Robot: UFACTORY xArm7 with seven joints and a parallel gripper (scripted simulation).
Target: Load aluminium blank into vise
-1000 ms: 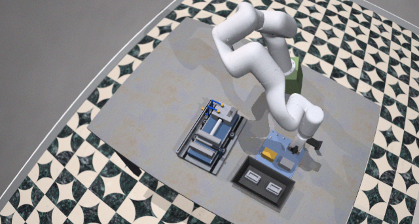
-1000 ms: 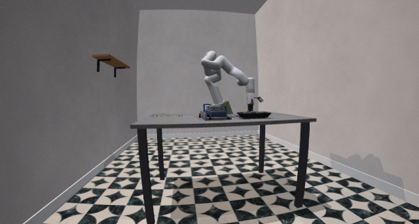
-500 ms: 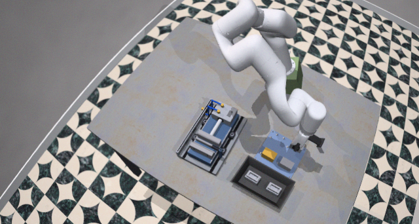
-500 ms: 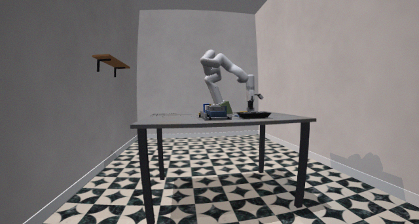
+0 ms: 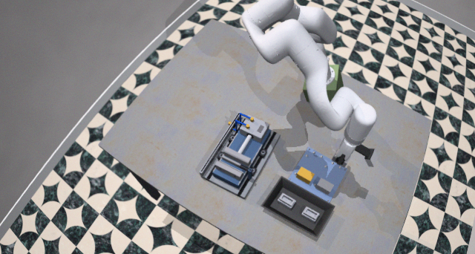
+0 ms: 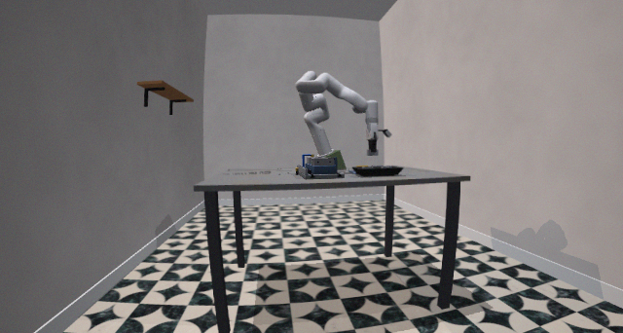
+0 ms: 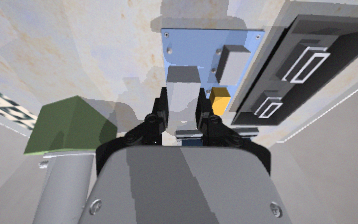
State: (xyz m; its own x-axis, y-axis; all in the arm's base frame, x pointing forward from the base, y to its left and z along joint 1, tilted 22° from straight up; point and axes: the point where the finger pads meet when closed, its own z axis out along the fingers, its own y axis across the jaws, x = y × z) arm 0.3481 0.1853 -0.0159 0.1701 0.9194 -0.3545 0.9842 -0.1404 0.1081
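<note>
My gripper [image 7: 182, 96] is shut on a grey aluminium blank [image 7: 183, 90] and holds it in the air above the far end of the blue infeed plate [image 7: 207, 55]. In the top view the gripper [image 5: 339, 158] is over the plate's far corner [image 5: 320, 170]. A second aluminium blank [image 5: 325, 185] and a brass blank [image 5: 305, 174] lie flat on the plate. Two finished parts [image 5: 286, 200] [image 5: 310, 213] lie pocket up in the dark outfeed tray [image 5: 298, 207]. The vise [image 5: 239, 154] stands to the left, its opening empty.
A green block [image 5: 330, 84] stands at the arm's base behind the infeed plate. The outfeed tray stands just off the plate's front edge. The vise has blue hoses [image 5: 241, 120] at its far end.
</note>
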